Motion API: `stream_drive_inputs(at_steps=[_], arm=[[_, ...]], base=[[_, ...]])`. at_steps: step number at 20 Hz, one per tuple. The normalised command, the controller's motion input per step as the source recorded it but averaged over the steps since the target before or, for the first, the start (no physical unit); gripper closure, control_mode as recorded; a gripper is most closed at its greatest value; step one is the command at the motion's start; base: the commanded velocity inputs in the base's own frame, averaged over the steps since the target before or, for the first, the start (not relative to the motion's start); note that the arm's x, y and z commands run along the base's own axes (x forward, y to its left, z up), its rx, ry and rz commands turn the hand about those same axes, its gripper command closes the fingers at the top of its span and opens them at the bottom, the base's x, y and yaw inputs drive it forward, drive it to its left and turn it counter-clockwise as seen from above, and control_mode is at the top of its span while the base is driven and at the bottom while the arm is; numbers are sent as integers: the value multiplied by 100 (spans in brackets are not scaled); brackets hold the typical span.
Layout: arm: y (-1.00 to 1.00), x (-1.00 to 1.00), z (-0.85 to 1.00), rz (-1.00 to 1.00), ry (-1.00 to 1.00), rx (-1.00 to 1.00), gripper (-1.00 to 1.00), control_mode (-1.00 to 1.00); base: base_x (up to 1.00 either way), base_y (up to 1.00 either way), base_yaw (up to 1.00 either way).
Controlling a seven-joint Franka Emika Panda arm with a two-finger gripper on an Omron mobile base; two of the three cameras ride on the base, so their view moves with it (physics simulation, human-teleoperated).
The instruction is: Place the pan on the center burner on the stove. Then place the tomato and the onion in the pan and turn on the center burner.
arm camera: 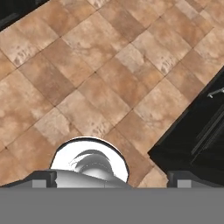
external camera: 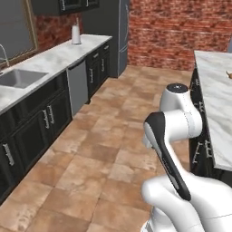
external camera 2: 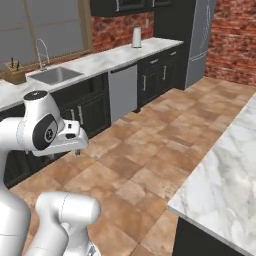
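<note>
The pincer [arm camera: 111, 179] is hanging spread wide and holding nothing, pointing down at the tiled floor [arm camera: 87, 78] between the sink table [external camera: 50, 61] and the island [external camera 2: 225, 170]. I cannot tell where the pan, tomato, onion or stove are. The base should be driving toward the stove first, keeping the arm tucked clear of cabinet fronts.

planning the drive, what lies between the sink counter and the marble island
Only bare terracotta tile floor separates the sink counter from the marble island, seen in the right base view.
</note>
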Motion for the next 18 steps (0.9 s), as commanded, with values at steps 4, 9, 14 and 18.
stream_drive_inputs(at_steps=[4,9,14,18], arm=[[0,0,0,0,0,0,-100,100],[0,0,0,0,0,0,-100,100],[0,0,0,0,0,0,-100,100],[0,0,0,0,0,0,-100,100]], base=[[92,11,-30],[89,2,-28],[81,0,-25],[86,14,-29]])
